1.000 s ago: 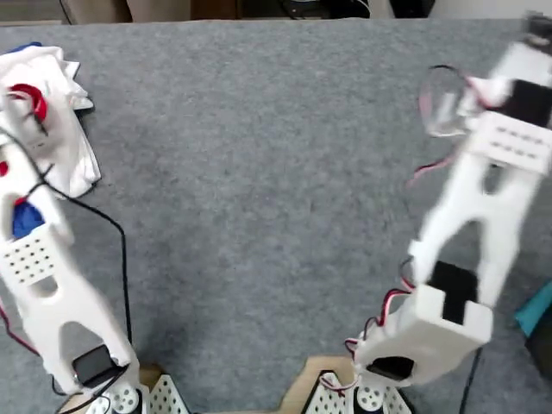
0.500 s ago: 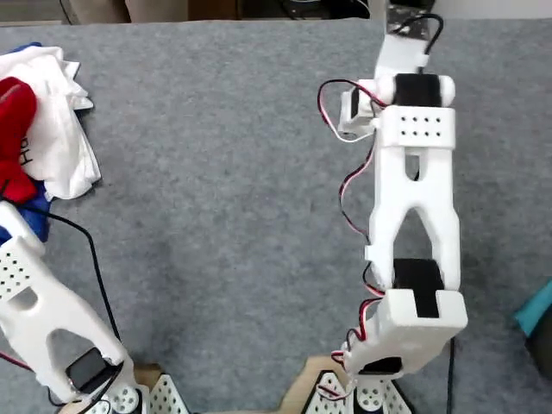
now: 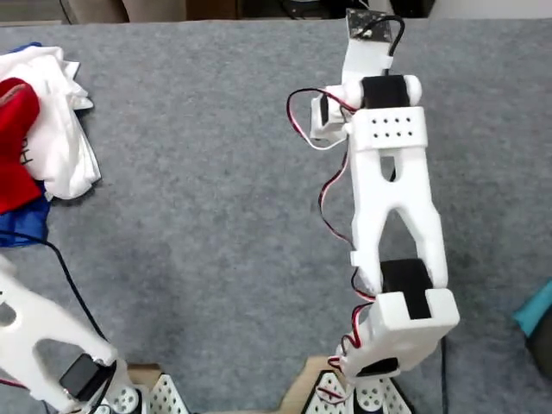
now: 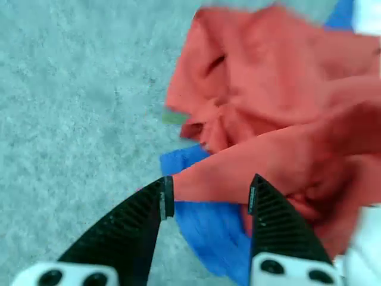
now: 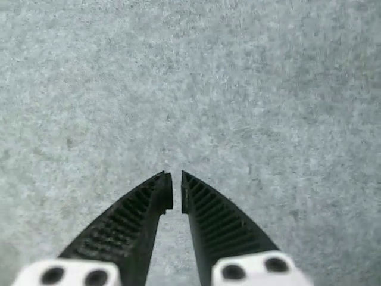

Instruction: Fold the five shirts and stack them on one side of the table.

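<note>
The shirt pile [image 3: 52, 129] is sitting in a crumpled heap at one side edge of the grey table [image 3: 216, 190], and none of it is looking folded. A wrinkled white shirt [image 3: 65, 138] is making up the biggest part of the pile. A red shirt [image 3: 15, 147] is lying bunched up against the white one. A blue shirt [image 3: 21, 226] is peeking out from under the red one, on the side of the pile nearest the arms' bases.

The left claw [image 4: 208, 193] is hanging right over the pile with its two black fingers wide apart. A fold of the red shirt is lying between the tips (I cannot tell if the fingers are touching it), and blue cloth is showing under that fold.

The right claw [image 5: 176, 192] is hanging well away from the pile, over bare grey table. Its fingers are almost together, with only a thin crack between them, and it is holding nothing. The right arm [image 3: 392, 198] is stretching out far from the pile, with red and black wires [image 3: 332, 190] looping beside it. The left arm [image 3: 39, 332] is sitting near the pile. A teal thing [image 3: 536, 309] is poking in at the table edge farthest from the pile.
</note>
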{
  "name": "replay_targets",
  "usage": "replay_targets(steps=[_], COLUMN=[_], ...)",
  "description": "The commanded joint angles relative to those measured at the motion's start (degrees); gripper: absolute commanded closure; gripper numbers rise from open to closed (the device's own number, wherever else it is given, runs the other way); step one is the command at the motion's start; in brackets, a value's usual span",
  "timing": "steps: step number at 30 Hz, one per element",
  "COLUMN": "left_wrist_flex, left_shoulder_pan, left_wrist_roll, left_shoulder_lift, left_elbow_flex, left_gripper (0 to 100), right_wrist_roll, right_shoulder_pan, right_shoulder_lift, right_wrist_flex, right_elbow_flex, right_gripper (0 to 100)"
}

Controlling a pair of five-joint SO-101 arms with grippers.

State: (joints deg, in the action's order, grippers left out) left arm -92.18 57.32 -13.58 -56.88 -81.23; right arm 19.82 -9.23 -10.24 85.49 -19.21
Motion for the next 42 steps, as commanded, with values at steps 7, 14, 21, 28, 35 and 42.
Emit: replay_targets(steps=[7,14,21,28,35,42], left_wrist_flex=[10.9,10.5,2.3,-6.8,-8.5,-8.5], left_shoulder_pan=[-1.4,-2.7,-6.6,-14.9,-23.4,-35.8], left_wrist_roll=[-2.7,-2.5,-2.5,-2.5,1.4,4.4], left_shoulder_lift=[-10.6,-11.3,-10.3,-8.2,-0.7,6.9], left_elbow_flex=[1.5,1.5,-4.2,-14.5,-14.5,-14.2], left_gripper=[79,97,98,98,98,98], right_wrist_roll=[3.4,3.4,3.9,7.8,7.5,6.7], right_shoulder_pan=[0.3,2.9,5.3,8.3,9.5,10.2], right_shoulder_lift=[3.5,3.7,3.8,3.8,3.8,3.8], right_wrist_flex=[0.5,0.5,2.6,4.7,11.1,14.2], right_elbow_flex=[4.2,5.2,5.1,5.1,4.7,5.1], right_gripper=[95.8,95.8,95.8,95.8,95.8,95.8])
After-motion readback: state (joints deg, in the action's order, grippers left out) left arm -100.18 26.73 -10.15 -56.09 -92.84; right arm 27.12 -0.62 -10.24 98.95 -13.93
